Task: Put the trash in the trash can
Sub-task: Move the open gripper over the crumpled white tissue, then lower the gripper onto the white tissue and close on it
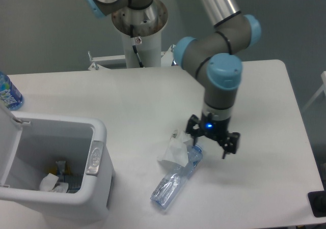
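Observation:
The crushed clear bluish bottle (173, 183) lies on the white table, its blue cap end (196, 150) pointing up-right. The crumpled white tissue wad (174, 150) lies against the bottle's upper left side. My gripper (211, 143) hangs just above and right of the cap end, jaws spread and open, holding nothing. The white trash can (56, 198) stands at the lower left with its lid (7, 142) swung open and a grey latch plate (96, 158) on its right side. Some scraps lie inside it.
An uncrushed blue-labelled bottle (9, 92) stands at the far left table edge behind the bin. The arm's base column (140, 35) rises at the back centre. A dark object (318, 203) sits at the lower right edge.

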Robot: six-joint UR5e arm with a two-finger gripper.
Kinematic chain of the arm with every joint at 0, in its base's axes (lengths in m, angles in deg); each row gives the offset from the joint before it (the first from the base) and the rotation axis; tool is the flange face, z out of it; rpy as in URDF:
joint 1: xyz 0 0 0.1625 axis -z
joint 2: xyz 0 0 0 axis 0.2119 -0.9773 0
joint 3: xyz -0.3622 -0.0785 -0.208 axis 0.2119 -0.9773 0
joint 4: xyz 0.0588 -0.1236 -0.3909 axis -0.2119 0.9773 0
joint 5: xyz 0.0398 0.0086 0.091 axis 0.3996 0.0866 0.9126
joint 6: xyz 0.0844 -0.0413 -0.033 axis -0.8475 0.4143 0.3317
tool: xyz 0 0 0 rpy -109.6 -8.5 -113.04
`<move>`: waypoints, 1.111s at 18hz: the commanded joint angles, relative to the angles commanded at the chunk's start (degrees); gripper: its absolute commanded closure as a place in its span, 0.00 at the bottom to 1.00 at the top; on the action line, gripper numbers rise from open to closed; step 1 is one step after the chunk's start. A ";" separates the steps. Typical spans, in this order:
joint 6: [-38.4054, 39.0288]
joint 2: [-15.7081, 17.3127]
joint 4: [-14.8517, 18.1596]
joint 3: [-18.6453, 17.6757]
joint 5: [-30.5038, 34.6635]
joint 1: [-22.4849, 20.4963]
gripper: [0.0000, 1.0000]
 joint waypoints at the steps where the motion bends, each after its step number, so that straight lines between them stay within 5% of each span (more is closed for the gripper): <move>1: 1.05 0.00 0.00 0.09 0.00 0.70 0.00; 8: 2.03 0.09 -0.18 -3.86 2.28 4.66 0.00; 20: 1.77 0.00 -0.18 -6.59 4.75 4.75 0.00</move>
